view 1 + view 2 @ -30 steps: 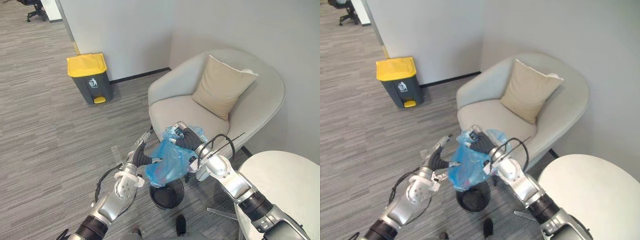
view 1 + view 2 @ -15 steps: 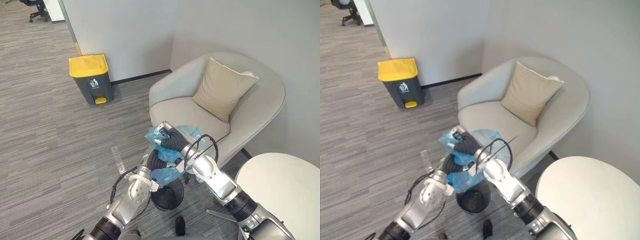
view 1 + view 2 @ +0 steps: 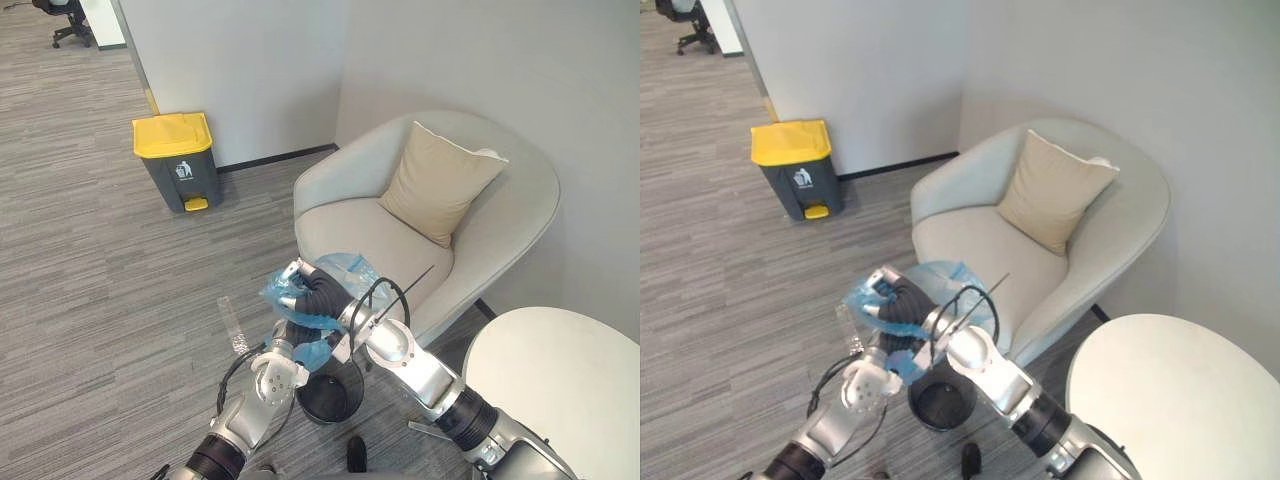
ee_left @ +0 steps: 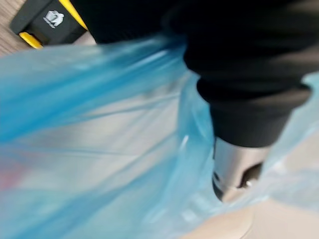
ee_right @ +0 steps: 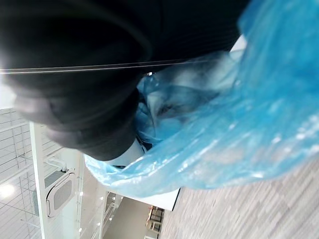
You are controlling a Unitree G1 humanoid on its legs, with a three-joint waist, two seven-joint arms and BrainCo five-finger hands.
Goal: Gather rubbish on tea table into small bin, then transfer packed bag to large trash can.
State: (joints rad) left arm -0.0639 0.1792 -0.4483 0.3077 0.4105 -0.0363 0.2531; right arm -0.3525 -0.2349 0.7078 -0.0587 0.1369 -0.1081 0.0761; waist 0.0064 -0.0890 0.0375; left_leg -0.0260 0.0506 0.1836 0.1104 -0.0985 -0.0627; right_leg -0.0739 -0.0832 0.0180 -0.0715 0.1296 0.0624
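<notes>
Blue plastic rubbish bag [image 3: 345, 268] clenched by right hand [image 3: 305, 292] over small round black bin [image 3: 325, 408]; left hand [image 3: 288, 338] below, grip unclear; pale grey armchair [image 3: 350, 220] close behind.

We find the blue bag [image 3: 345, 268] wrapped over the right hand [image 3: 320, 295] and the left hand [image 3: 290, 332], both grips hidden from us, bag contents a reddish blur in the left wrist view, small bin [image 3: 330, 405] partly behind the arms, tea table [image 3: 560, 380] cut off at the edge.
</notes>
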